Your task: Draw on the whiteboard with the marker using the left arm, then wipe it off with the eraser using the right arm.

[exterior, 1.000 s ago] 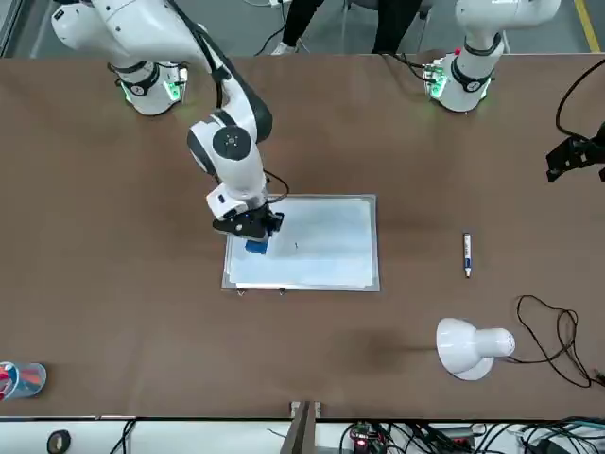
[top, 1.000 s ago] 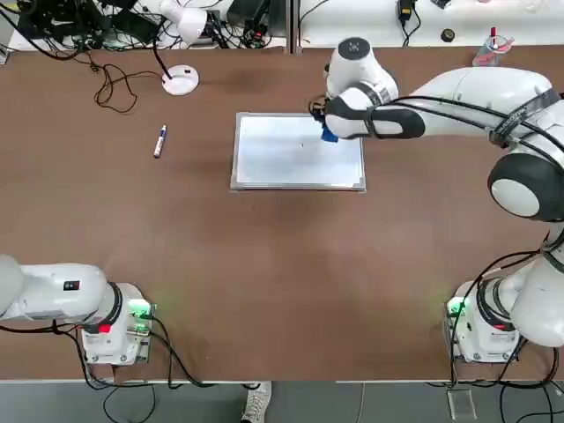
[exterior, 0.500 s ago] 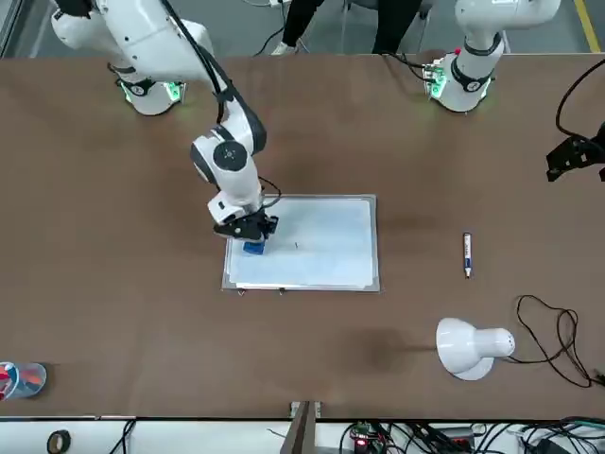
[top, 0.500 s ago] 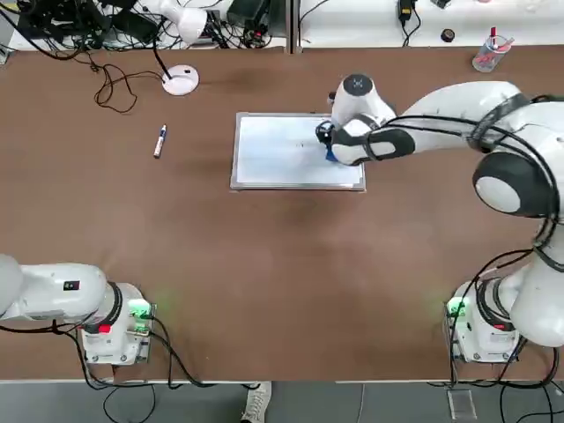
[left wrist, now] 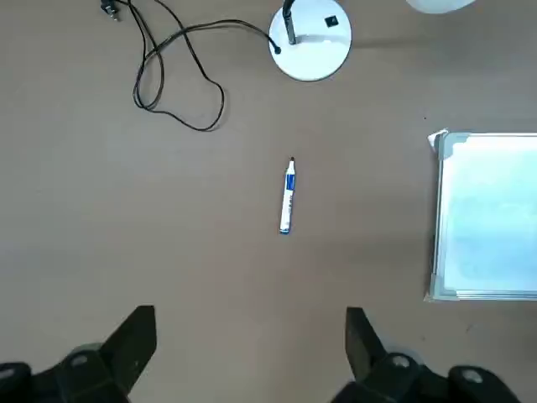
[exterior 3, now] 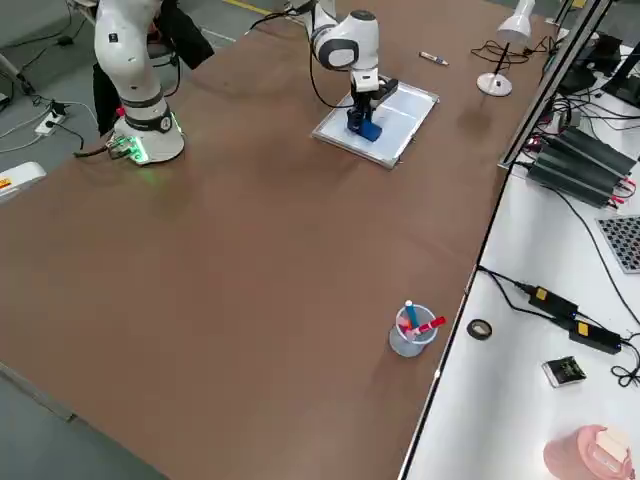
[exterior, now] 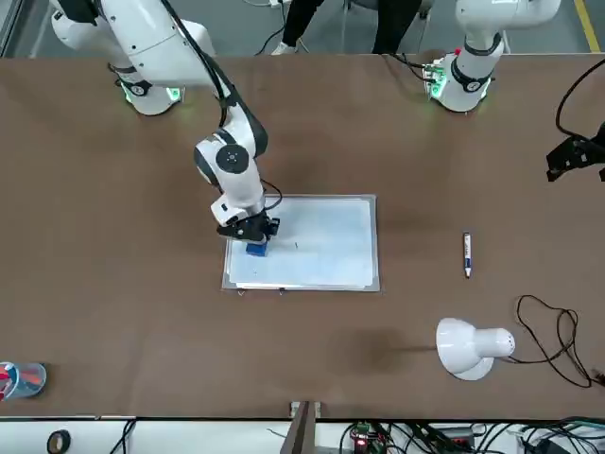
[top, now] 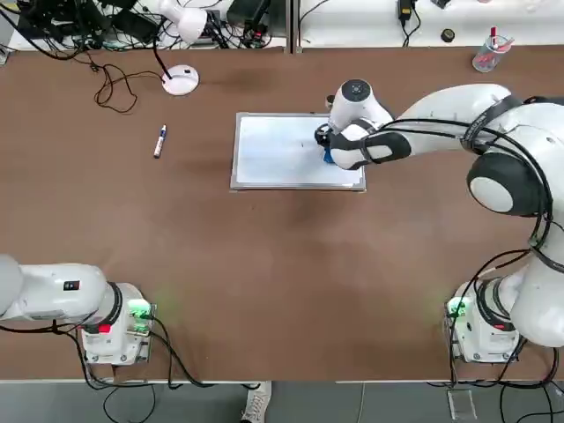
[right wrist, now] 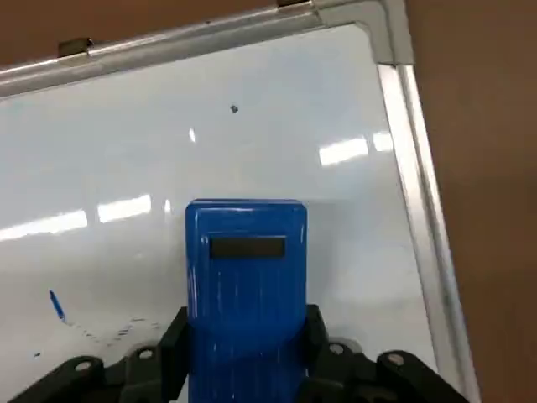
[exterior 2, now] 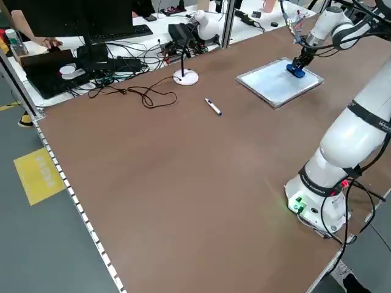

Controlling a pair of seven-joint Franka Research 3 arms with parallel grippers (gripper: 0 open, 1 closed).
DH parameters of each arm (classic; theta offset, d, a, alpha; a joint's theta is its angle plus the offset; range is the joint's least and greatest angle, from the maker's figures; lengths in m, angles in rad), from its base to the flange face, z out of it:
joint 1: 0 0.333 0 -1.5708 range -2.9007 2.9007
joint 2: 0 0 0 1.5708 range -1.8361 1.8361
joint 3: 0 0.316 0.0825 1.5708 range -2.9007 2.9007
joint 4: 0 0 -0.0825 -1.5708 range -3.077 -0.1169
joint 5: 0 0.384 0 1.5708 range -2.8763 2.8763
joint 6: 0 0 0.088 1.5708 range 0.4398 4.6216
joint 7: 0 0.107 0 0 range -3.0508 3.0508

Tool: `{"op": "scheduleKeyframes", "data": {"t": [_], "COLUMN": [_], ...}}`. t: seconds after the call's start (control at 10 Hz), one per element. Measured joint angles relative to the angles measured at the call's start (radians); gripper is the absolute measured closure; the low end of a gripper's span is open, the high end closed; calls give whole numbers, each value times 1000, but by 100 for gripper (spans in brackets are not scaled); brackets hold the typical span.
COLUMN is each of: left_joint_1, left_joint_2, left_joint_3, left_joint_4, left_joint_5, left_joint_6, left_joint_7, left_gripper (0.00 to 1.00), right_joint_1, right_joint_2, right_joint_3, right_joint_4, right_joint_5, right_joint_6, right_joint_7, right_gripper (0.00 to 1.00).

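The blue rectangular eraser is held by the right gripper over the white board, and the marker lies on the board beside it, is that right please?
Not quite. The small white marker with the blue cap lies on the brown table, well apart from the silver-framed whiteboard, as the top view shows. The rest holds: the right gripper is shut on the blue rectangular eraser over the board.

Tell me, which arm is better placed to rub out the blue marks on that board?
The right. Its gripper already clamps the eraser against the whiteboard, close to the leftover blue marks. The left gripper hangs open and empty, well back from the board.
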Motion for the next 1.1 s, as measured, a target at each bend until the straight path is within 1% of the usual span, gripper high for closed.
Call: {"op": "scheduleKeyframes", "data": {"t": [0.7, 1.1], "left_joint_1": [1, 2], "left_joint_2": [0, 0], "left_joint_3": [1, 1], "left_joint_4": [0, 0], "left_joint_5": [0, 0], "left_joint_6": [0, 0], "left_joint_7": [0, 0], "left_gripper": [0, 0], "right_joint_1": [97, 139], "right_joint_2": [88, 115], "right_joint_3": [2, 1], "right_joint_4": [139, 178], "right_joint_5": [0, -1], "right_joint_6": [7, 7], "right_joint_7": [147, 212], "right_gripper": [44, 44]}}
